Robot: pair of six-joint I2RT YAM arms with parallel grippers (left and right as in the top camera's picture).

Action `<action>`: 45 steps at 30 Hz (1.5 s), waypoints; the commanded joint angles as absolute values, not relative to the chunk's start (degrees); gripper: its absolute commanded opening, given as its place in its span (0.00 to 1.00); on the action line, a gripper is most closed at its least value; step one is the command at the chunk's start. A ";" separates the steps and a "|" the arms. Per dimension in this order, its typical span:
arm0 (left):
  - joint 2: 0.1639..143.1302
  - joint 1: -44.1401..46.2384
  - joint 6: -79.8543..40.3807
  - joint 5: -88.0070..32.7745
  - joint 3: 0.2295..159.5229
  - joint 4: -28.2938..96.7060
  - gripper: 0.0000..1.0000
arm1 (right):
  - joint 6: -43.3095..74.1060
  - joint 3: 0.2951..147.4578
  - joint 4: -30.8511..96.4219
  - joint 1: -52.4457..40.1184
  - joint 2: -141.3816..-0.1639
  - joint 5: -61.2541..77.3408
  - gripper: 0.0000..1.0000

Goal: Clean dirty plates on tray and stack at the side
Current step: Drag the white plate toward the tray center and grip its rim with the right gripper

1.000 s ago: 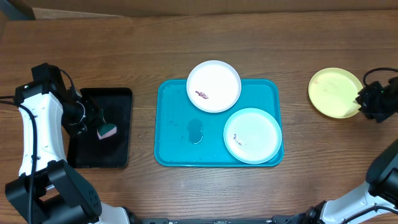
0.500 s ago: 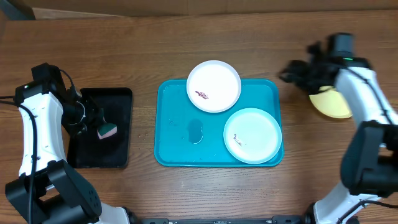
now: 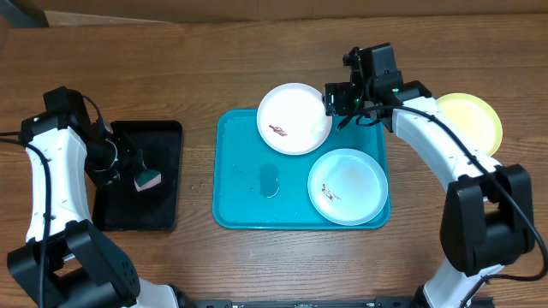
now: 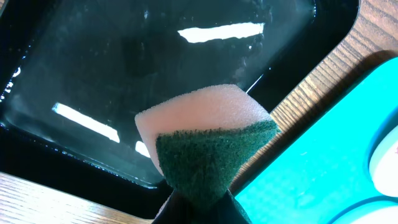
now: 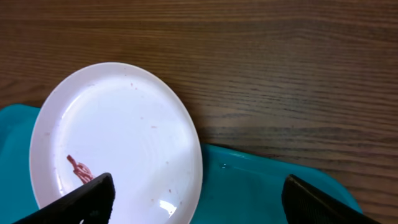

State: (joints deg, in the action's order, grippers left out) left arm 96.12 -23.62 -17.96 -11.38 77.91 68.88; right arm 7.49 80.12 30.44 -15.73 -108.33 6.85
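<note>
Mint plate (image 3: 348, 186) sits near right on the tray (image 3: 244, 204), red smears showing. At left, my left gripper (image 3: 128, 167) clamps the sponge (image 3: 147, 180). Farther, white plate (image 3: 294, 118), smeared too. My right gripper (image 3: 334, 98) has just swung over its rim, fingers apart, yellow plate (image 3: 478, 124) left on the table (image 3: 428, 43): one set aside.

Overhead: the right arm (image 3: 437, 141) crosses the yellow-green plate (image 3: 475, 120) and hides its left edge. The right gripper (image 3: 330, 100) covers the right rim of the white plate (image 3: 291, 115).

Left wrist: the sponge (image 4: 205, 137) tapers to a pinched tip, and the left gripper (image 4: 198, 210) is cut off at the bottom edge. The black tray (image 4: 124, 74) runs out of frame. Only a corner of the turquoise tray (image 4: 311, 174) shows.

Right wrist: the white plate's lower part is cut off. Only the fingertips (image 5: 87, 199) show.
</note>
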 commanded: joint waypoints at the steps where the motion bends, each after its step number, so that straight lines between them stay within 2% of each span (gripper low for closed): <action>1: 95.35 -23.42 -17.15 -12.21 77.62 68.69 0.04 | 7.44 80.18 30.11 -15.77 -112.44 8.05 0.86; 3: 95.35 -23.44 -17.15 -12.99 77.62 68.69 0.04 | 7.44 80.18 30.09 -15.81 -113.97 11.14 0.82; 7: 95.35 -23.31 -17.12 -13.63 77.62 68.69 0.04 | 7.44 80.18 30.00 -16.14 -116.16 13.89 0.67; 12: 95.35 -22.59 -17.10 -13.61 77.62 68.69 0.04 | 7.68 80.18 30.30 -17.45 -117.27 13.82 0.64; 13: 95.35 -22.46 -17.10 -13.58 77.62 68.69 0.04 | 7.68 80.18 30.37 -17.85 -117.36 13.82 0.61; 15: 95.35 -22.13 -17.06 -13.58 77.62 68.71 0.04 | 7.70 80.18 30.50 -18.65 -117.36 13.82 0.44; 17: 95.35 -21.93 -16.69 -13.56 77.62 68.69 0.04 | 7.73 80.18 30.74 -19.73 -117.36 13.82 0.33; 21: 95.35 -21.93 -16.69 -13.58 77.62 68.69 0.04 | 9.74 80.18 32.29 -21.80 -117.36 13.78 0.20; 25: 95.35 -21.93 -16.69 -13.58 77.62 68.71 0.04 | 12.32 80.20 35.44 -23.92 -117.36 13.82 0.17; 28: 95.35 -21.93 -16.71 -13.58 77.62 68.69 0.04 | 13.80 80.20 39.40 -25.43 -117.36 14.17 0.04; 37: 95.35 -21.93 -16.71 -13.58 77.62 68.69 0.04 | 13.69 80.95 48.23 -30.20 -116.86 17.69 0.05; 40: 95.35 -21.93 -16.71 -13.58 77.62 68.66 0.04 | 13.50 82.81 50.61 -31.31 -116.57 17.67 0.11; 42: 95.35 -21.93 -16.71 -13.56 77.62 68.64 0.04 | 13.50 84.44 51.66 -31.70 -116.40 17.67 0.22; 45: 95.35 -21.93 -16.69 -13.56 77.62 68.66 0.04 | 13.50 87.48 52.71 -31.81 -116.03 17.58 0.28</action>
State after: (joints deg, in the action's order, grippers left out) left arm 96.12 -22.20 -17.78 -12.49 77.91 68.88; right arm 13.63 83.42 52.77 -31.86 -117.01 17.63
